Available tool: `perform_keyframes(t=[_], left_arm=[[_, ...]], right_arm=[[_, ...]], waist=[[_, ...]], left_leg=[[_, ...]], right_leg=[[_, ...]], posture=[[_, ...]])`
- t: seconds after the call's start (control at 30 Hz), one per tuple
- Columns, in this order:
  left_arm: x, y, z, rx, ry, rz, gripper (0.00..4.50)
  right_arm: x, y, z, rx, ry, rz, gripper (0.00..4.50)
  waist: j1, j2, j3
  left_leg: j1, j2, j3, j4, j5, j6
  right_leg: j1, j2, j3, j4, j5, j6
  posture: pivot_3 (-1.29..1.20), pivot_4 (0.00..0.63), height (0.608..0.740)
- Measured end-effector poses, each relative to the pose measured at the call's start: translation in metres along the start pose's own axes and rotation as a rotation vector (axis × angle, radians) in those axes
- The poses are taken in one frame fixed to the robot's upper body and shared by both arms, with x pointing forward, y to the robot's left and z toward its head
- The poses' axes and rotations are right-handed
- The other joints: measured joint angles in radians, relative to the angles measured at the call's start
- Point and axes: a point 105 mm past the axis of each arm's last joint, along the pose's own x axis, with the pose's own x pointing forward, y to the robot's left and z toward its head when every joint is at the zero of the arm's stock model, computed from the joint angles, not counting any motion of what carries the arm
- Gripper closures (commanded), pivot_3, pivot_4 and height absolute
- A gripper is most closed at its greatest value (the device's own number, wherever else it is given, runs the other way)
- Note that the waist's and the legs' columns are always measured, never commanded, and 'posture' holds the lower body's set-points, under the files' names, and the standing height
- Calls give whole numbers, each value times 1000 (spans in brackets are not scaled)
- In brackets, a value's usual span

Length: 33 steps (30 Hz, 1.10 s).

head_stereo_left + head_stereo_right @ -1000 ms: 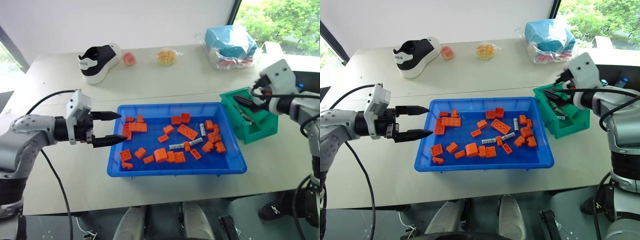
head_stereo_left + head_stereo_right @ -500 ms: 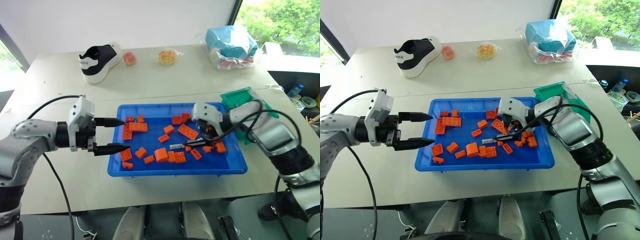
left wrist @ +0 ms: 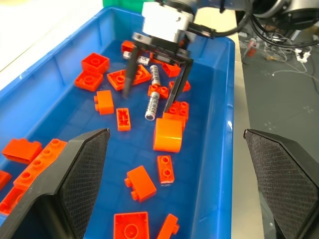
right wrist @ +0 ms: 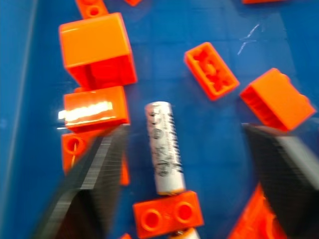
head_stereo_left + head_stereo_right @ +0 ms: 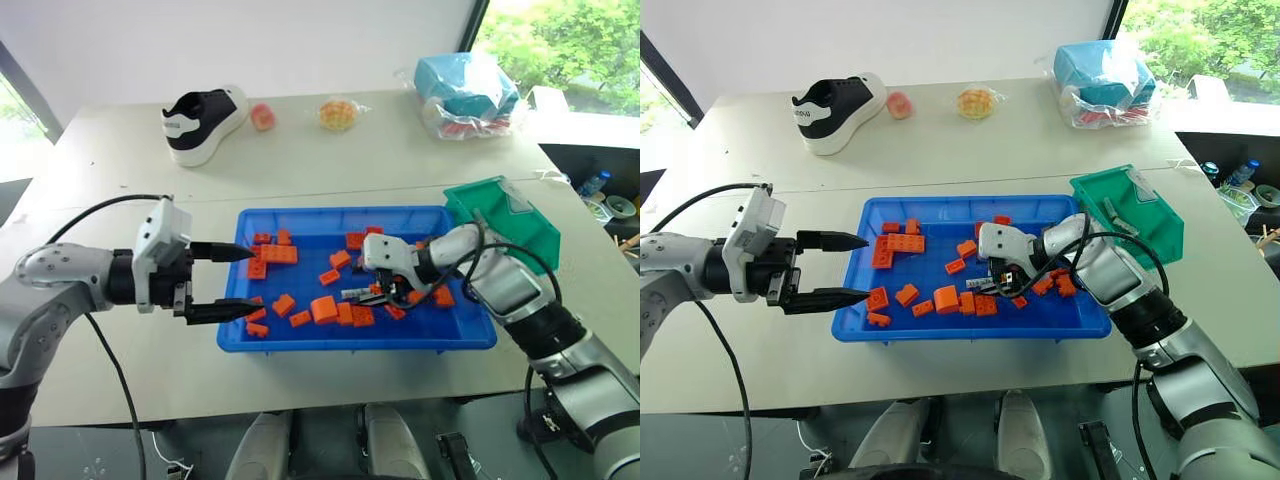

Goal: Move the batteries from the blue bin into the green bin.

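The right pincer [image 3: 153, 84] reaches down into the blue bin [image 5: 300, 340], its two fingers parted on either side of a battery [image 4: 164, 147] that lies flat on the bin floor, not gripped. A second battery [image 3: 154, 75] lies just beyond it, among orange bricks [image 5: 323, 309]. The left pincer [image 5: 236, 281] hangs wide open and empty at the bin's left rim. The green bin [image 5: 505, 220] stands tilted beside the blue bin, near the bench's right edge

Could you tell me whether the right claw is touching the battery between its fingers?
Apart: the right wrist view shows blue floor between the battery and each finger.
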Motion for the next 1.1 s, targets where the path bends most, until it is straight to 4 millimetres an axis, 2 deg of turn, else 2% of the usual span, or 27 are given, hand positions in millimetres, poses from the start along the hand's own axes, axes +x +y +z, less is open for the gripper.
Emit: perform_keyframes(t=[0.1, 0.13, 0.33, 0.43, 0.57, 0.63, 0.77, 0.9, 0.97, 1.1], left_arm=[[0, 1, 6, 22, -7, 0, 0], [1, 2, 6, 24, -7, -4, 0], [5, 4, 7, 20, -18, -29, 0], [11, 4, 6, 12, -26, -55, 0], [16, 5, 8, 21, -34, -71, 0], [17, 5, 6, 17, -33, -80, 0], [19, 7, 8, 28, -46, -90, 0], [25, 8, 8, 30, -51, -115, 0], [26, 11, 11, 37, -60, -115, 0], [30, 12, 13, 49, -67, -126, 0]], right_arm=[[-1, 8, 1, -6, 3, 22, 4360], [-2, 10, 1, 1, 1, 23, 4434], [-17, 9, 10, 85, -41, -46, 4433], [-47, -5, 22, 135, -96, -183, 4433], [-103, -33, 28, 236, -152, -449, 4433], [-132, -43, 21, 270, -128, -583, 4433], [-186, -58, -11, 368, -30, -842, 4433], [-208, -57, -45, 467, 70, -966, 4433], [-210, -55, -57, 508, 105, -990, 3370], [-211, -55, -62, 526, 123, -1016, 1485]], waist=[[-3, 0, 0], [-4, 0, 0], [-2, 0, 0], [2, 0, 0], [3, 0, 0], [3, 0, 0], [1, 0, 0], [-4, 0, 0], [-5, 0, 0], [-3, 0, 0]], left_leg=[[1, 0, 0, 0, 0, 0], [1, 0, 1, 0, 0, 0], [0, 0, 0, 0, 0, 0], [0, 0, 0, 0, 0, 0], [0, -1, 0, 1, 0, 0], [0, -1, 1, 0, 0, 0], [-1, 0, 2, 0, 0, 0], [-1, 0, 2, 0, 0, 0], [-1, 0, 2, 0, 0, 0], [-1, 0, 3, 0, 0, 0]], right_leg=[[0, 0, 0, 0, 0, 0], [0, 0, 0, 0, 0, 0], [0, 0, 0, 1, 0, 0], [0, -1, 0, 0, 0, 0], [0, -1, 0, 0, 0, 0], [0, -1, 0, 0, 0, 0], [0, -3, 0, 0, 0, 0], [0, -3, 0, 0, 0, 0], [-1, -3, 0, 0, 0, 0], [-1, -2, 1, 0, 0, 0]], posture=[[0, 150, 730], [0, 150, 730], [0, 150, 730], [0, 150, 730], [0, 150, 730], [0, 150, 730], [0, 150, 730], [0, 150, 730], [0, 150, 730], [0, 150, 730]])
